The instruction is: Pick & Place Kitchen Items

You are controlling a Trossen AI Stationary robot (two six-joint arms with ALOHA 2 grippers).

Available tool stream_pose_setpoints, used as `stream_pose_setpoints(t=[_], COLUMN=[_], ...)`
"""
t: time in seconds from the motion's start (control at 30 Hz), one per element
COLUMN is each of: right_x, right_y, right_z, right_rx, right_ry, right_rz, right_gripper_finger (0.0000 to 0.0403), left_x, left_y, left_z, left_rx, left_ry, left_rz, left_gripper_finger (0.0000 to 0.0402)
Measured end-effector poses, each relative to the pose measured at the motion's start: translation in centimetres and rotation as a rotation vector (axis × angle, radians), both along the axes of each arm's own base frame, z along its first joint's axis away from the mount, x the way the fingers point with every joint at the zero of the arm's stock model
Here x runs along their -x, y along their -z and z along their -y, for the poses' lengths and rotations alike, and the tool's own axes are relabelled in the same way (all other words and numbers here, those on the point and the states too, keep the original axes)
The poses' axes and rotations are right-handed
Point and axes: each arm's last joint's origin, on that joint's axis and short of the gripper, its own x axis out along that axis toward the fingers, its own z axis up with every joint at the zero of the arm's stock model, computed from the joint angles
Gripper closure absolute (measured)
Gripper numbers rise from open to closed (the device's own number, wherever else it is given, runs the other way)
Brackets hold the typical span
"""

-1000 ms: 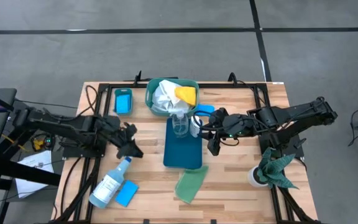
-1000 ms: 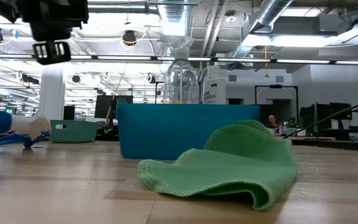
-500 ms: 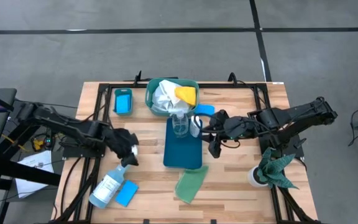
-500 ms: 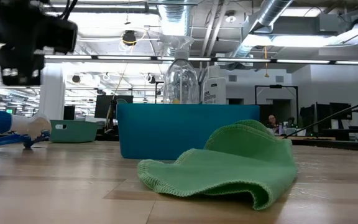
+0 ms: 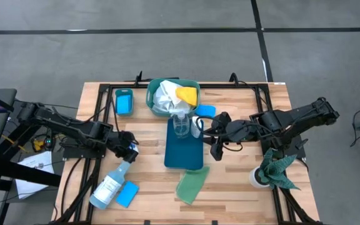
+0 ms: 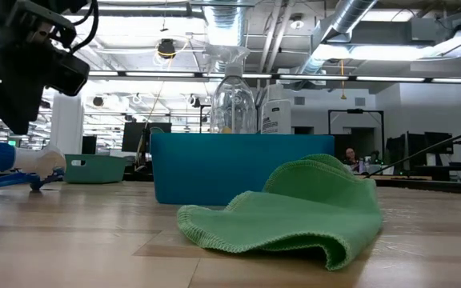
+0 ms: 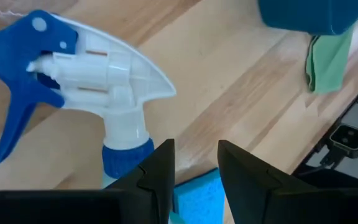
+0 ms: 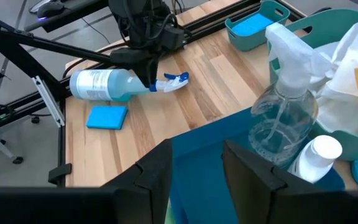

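The wooden table (image 5: pixel 242 181) carries a blue bin (image 5: pixel 184 150) at centre, with a teal basket (image 5: pixel 152 97) of cloths behind it and a small teal tray (image 5: pixel 124 101) holding a blue sponge toward the left rear. A spray bottle (image 5: pixel 110 184) lies on its side at front left, a loose blue sponge (image 5: pixel 127 194) just beside it. A light-green cloth (image 5: pixel 191 185) lies crumpled in front of the bin; another blue sponge (image 5: pixel 205 110) lies behind the bin's right corner, and a potted plant sits at front right.

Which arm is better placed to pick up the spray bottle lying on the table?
Left. The left gripper hangs open right over the spray bottle neck; the right gripper is across the blue bin.
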Motion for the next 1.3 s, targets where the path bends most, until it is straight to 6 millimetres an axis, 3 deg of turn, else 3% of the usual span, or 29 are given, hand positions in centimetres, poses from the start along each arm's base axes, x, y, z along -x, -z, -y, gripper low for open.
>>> stream_pose_setpoints(t=[0.37,0.7,0.83,1.3], right_x=[0.0,0.0,0.0,0.0], right_y=[0.0,0.0,0.0,0.0], right_z=[0.0,0.0,0.0,0.1], right_rx=[-0.001,0.000,0.005,0.007], right_ry=[-0.002,-0.003,-0.006,-0.003], right_rz=[-0.002,-0.003,-0.004,-0.004], right_gripper_finger=[0.0271,0.0271,0.0271,0.0271], left_x=[0.9,1.1,1.2,-0.5], left_y=[0.5,0.6,0.7,2.5], left_z=[-0.3,-0.3,-0.4,0.0], left_rx=[-0.053,-0.054,-0.071,-0.098], left_ry=[-0.017,-0.010,0.009,0.037], left_rz=[-0.102,-0.122,-0.134,-0.200], left_gripper_finger=[0.0273,0.0153,0.0124,0.0160])
